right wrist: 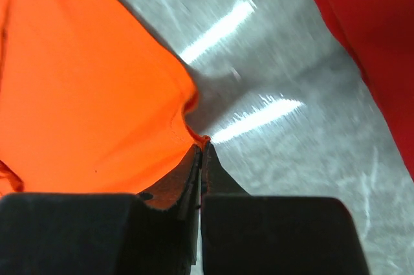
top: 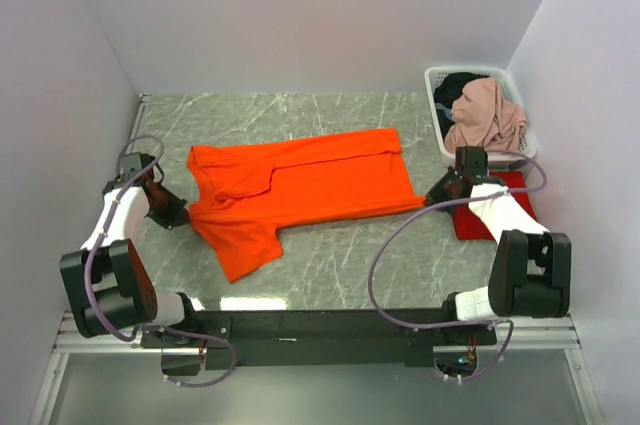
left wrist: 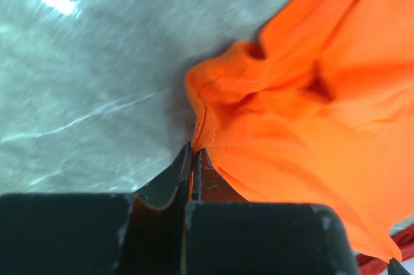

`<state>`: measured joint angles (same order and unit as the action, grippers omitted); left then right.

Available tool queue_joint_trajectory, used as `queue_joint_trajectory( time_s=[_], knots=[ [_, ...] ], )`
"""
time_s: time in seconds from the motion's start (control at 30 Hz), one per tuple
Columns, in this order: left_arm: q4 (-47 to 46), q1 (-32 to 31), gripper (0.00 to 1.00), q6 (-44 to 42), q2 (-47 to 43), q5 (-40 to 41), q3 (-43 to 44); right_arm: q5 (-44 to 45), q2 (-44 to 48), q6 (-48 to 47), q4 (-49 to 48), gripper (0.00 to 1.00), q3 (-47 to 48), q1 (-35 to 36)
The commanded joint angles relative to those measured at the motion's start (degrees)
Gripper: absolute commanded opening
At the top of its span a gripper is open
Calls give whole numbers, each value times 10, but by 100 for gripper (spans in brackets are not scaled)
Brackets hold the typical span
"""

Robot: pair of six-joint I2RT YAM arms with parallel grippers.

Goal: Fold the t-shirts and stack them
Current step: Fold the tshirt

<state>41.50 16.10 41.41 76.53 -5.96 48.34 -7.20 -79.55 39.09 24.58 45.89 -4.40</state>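
Orange t-shirt (top: pixel 300 185) cloth lies spread mid-frame on our grey table (top: pixel 340 265), its left edge pinched in our clenched left gripper (left wrist: pixel 193 156), its lower-right corner in our clenched right gripper (right wrist: pixel 202 150), the red t-shirt (top: pixel 466 224) at right.

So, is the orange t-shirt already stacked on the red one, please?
No, the orange t-shirt lies spread out, with bare table between it and the red t-shirt.
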Motion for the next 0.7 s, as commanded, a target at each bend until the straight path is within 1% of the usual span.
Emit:
queue_joint_trajectory(
  time_s=[0.0,0.17,0.3,0.5,0.67],
  knots=[
    [-9,4,1,3,23,-12,46,10,-27,-11,0,0,49,3],
    [-12,4,1,3,67,-31,87,11,-85,-20,14,0,123,15],
    [-16,4,1,4,95,-29,115,29,-130,-34,30,0,192,26],
    [-31,3,1,3,150,-29,148,38,-198,-47,43,0,262,38],
    [-51,4,1,7,186,-28,158,38,-245,-52,33,0,293,41]
  ],
)
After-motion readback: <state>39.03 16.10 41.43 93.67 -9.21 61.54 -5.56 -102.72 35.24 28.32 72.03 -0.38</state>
